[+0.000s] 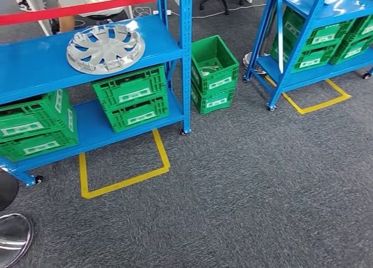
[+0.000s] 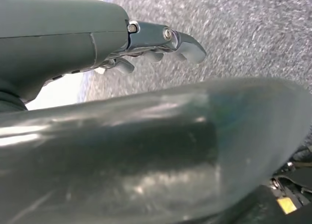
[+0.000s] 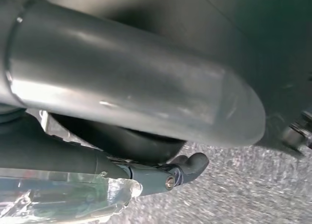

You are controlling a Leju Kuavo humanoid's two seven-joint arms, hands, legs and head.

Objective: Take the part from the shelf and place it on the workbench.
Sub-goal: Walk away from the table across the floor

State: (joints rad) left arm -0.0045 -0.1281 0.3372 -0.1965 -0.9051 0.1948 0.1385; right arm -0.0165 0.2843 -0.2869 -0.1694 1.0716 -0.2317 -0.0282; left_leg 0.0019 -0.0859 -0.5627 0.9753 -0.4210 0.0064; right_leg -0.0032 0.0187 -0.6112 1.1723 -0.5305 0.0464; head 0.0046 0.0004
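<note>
No text, brand or number readable in any view. White label strips sit on fronts of green crates (image 1: 131, 97) on lower blue shelf (image 1: 94, 128), on stacked crates on floor (image 1: 214, 73) by shelf post, and on crates in second rack (image 1: 323, 39) at right; print on all too small and blurred to read. Small yellow patch (image 2: 286, 204) at corner of left wrist view, marking on it unreadable. Yellow tape outlines (image 1: 124, 183) on carpet carry no lettering.

Even bright light, blurred wrist views
</note>
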